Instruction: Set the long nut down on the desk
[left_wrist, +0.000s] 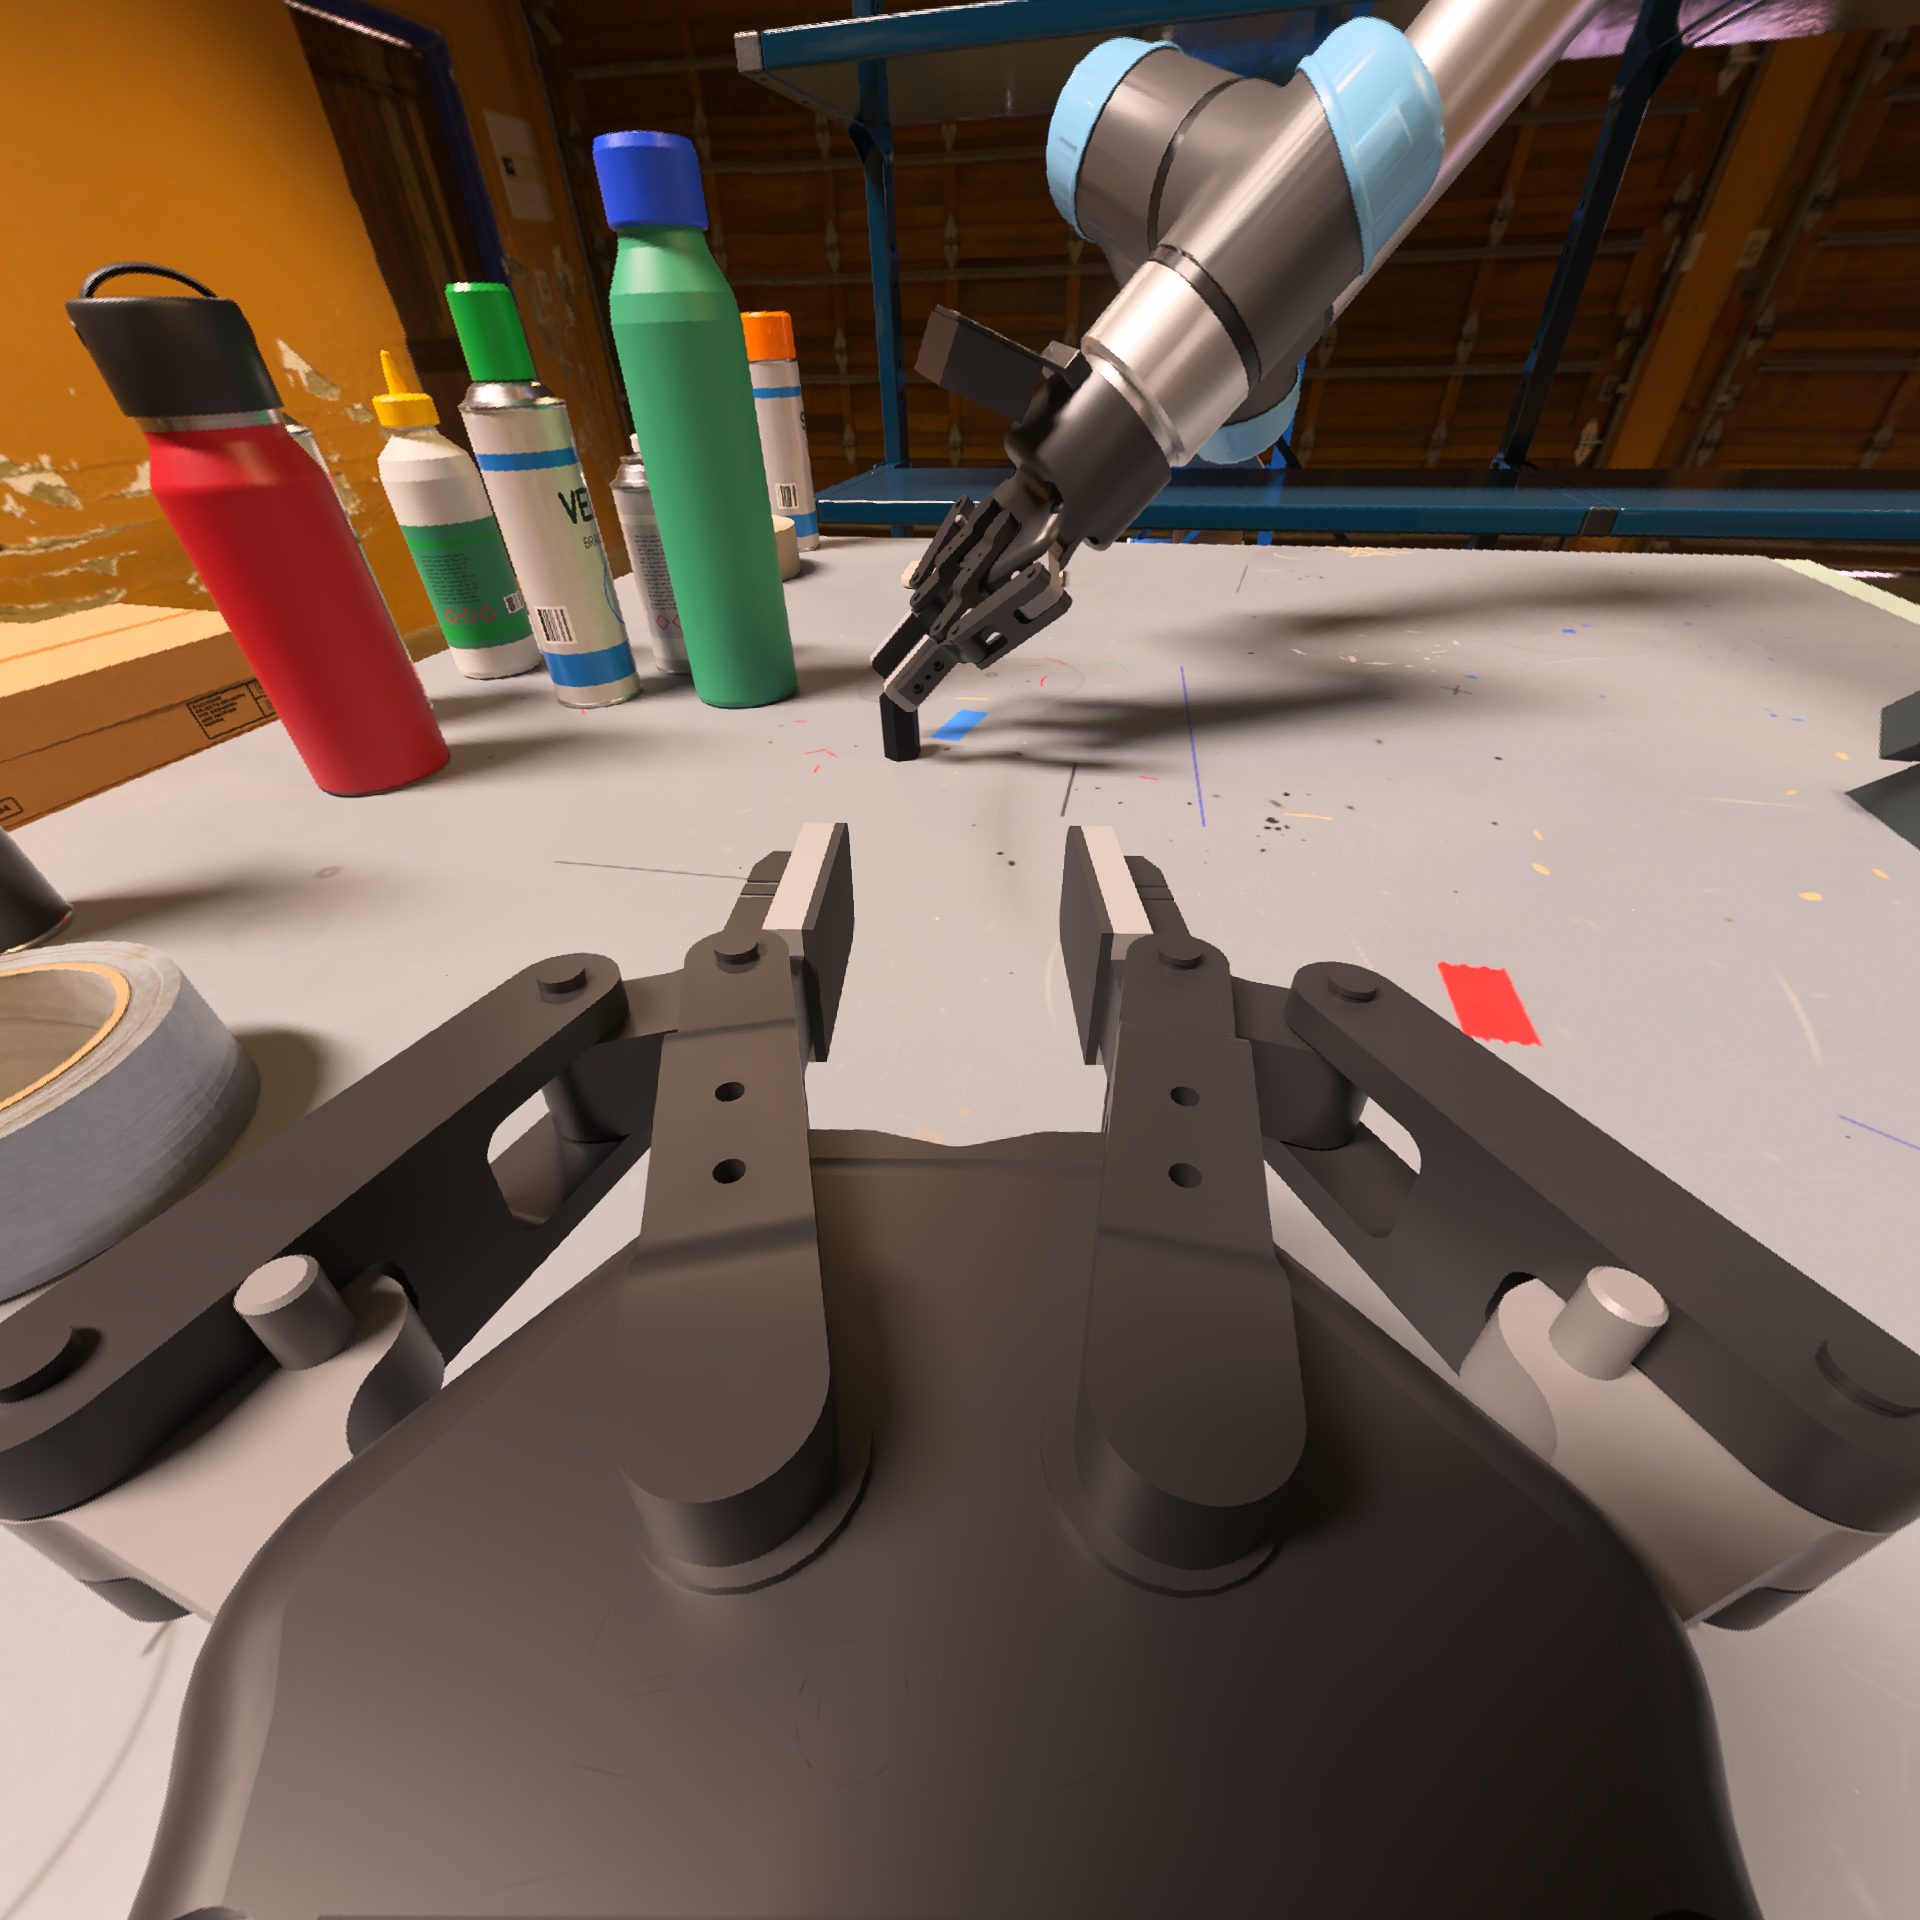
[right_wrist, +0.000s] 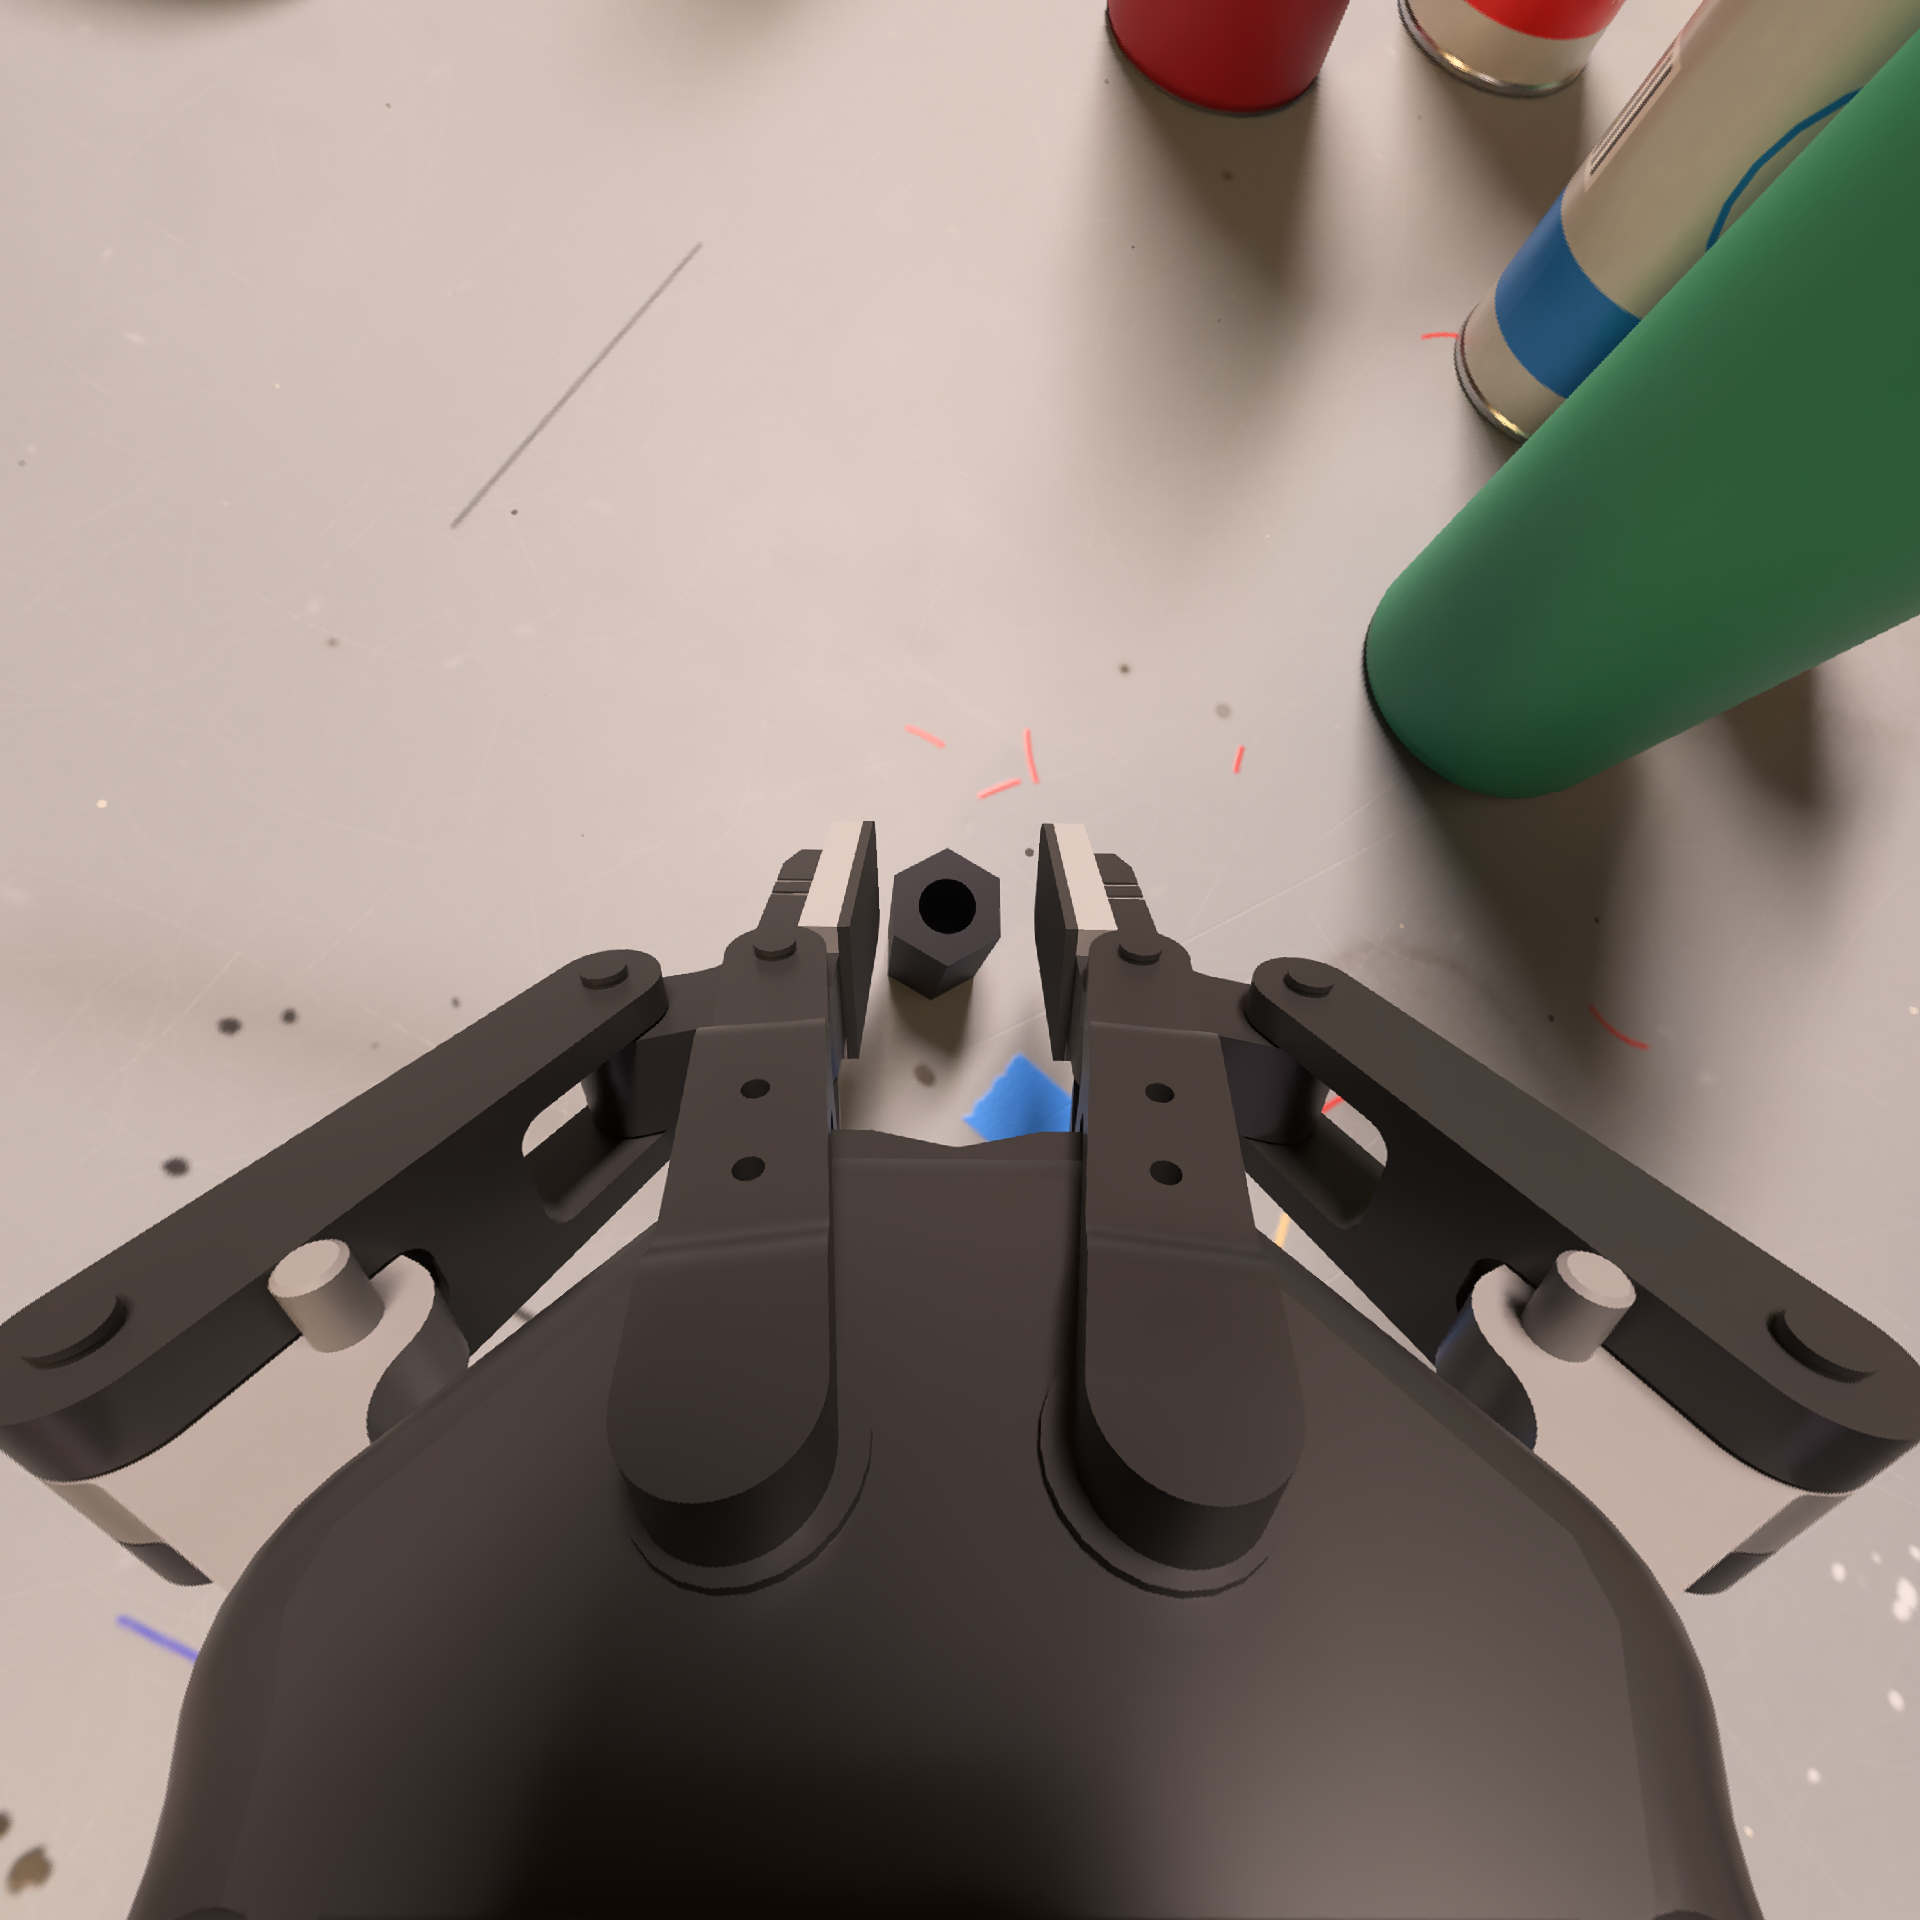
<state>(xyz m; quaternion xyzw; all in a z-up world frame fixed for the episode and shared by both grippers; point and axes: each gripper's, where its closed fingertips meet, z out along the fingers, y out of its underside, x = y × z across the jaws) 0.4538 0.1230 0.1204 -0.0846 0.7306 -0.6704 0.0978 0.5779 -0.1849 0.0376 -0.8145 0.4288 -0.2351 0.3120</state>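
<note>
The long nut (right_wrist: 945, 920) is a black hexagonal sleeve standing upright on the grey desk (right_wrist: 520, 727), its bore facing my right wrist camera. My right gripper (right_wrist: 956, 862) is open; the nut stands between its fingers, nearer the left pad (right_wrist: 844, 883), with a gap on each side. In the left wrist view the nut (left_wrist: 900, 732) stands on the desk (left_wrist: 1351, 935) under the right gripper's (left_wrist: 914, 681) tips. My left gripper (left_wrist: 956, 862) is open and empty, low over the desk, well back from the nut.
A tall green bottle (left_wrist: 696, 457) (right_wrist: 1662, 520), a red flask (left_wrist: 281, 561), spray cans (left_wrist: 540, 520) and a glue bottle (left_wrist: 447, 520) stand left of the nut. A tape roll (left_wrist: 94, 1091) and a cardboard box (left_wrist: 125, 686) lie at the left. Blue shelving (left_wrist: 1351, 509) runs behind.
</note>
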